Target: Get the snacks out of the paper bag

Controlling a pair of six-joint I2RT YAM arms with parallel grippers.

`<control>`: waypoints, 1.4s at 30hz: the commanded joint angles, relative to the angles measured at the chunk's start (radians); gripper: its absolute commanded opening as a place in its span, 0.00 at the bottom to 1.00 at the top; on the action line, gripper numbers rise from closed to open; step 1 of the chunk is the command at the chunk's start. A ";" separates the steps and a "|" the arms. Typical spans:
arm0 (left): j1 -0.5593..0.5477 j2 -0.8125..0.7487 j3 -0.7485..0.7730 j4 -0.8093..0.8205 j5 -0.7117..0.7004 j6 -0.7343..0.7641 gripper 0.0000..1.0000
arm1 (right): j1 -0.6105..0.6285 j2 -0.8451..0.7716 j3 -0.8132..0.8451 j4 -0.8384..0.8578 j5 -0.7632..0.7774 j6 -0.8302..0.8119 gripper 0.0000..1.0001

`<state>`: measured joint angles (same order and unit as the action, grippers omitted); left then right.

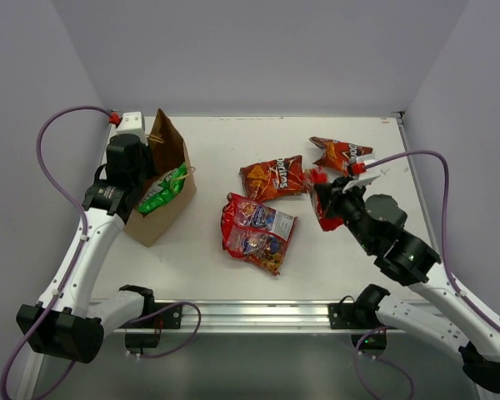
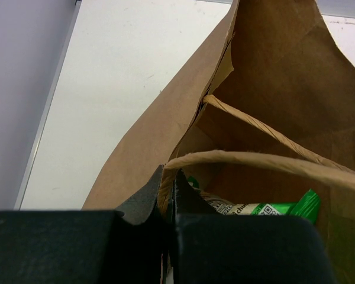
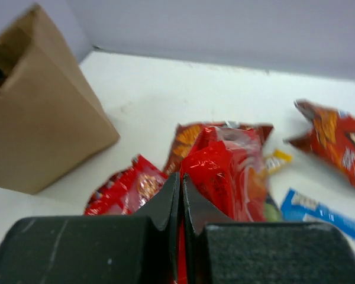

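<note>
Top external view: brown paper bag point(image 1: 168, 162) sits open at table's left, w/ a white-green chip bag point(image 1: 167, 190) lying inside it. Left gripper point(image 2: 169, 190) has jaws pressed together on the paper bag's edge, at the rim or the root of a twisted handle point(image 2: 266, 160); can't tell which. Chip bag lies inside, just beyond the fingertips, to their right. Right gripper point(image 3: 181, 192), jaws pinched on a crumpled red candy bag point(image 3: 225, 168), hangs over table's right side, well apart from the paper bag. Already out: a Doritos bag point(image 1: 272, 177) mid-table, a second Doritos bag point(image 1: 342, 152) further right, another candy bag point(image 1: 257, 232).

Judgement: packets look light, glossy, slippery, air-puffed. Chips are prob. fragile, so take the flat crimped top seam, not the belly. Paper bag is light & soft, likely to slide or tip unless held.
</note>
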<state>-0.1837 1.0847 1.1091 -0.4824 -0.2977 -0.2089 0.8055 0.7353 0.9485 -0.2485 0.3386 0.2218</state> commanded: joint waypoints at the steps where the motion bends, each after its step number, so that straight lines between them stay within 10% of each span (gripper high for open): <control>1: 0.001 -0.011 0.038 0.008 -0.003 -0.021 0.00 | -0.018 -0.082 -0.112 -0.037 0.103 0.172 0.00; 16: 0.001 -0.031 0.047 -0.008 0.061 -0.006 0.00 | -0.317 -0.117 -0.413 -0.145 0.036 0.468 0.00; 24: 0.001 -0.034 0.055 -0.022 0.088 0.029 0.00 | -0.534 -0.096 -0.381 -0.202 0.004 0.443 0.74; 28: 0.001 -0.049 0.063 -0.022 0.114 0.063 0.00 | -0.531 -0.100 -0.251 -0.175 -0.104 0.326 0.83; 42: 0.000 -0.097 0.089 -0.036 0.229 0.128 0.00 | 0.081 0.470 0.380 -0.044 -0.271 0.214 0.86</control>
<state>-0.1837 1.0115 1.1614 -0.5323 -0.1162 -0.1081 0.7685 1.0725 1.1419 -0.3336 0.0853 0.5068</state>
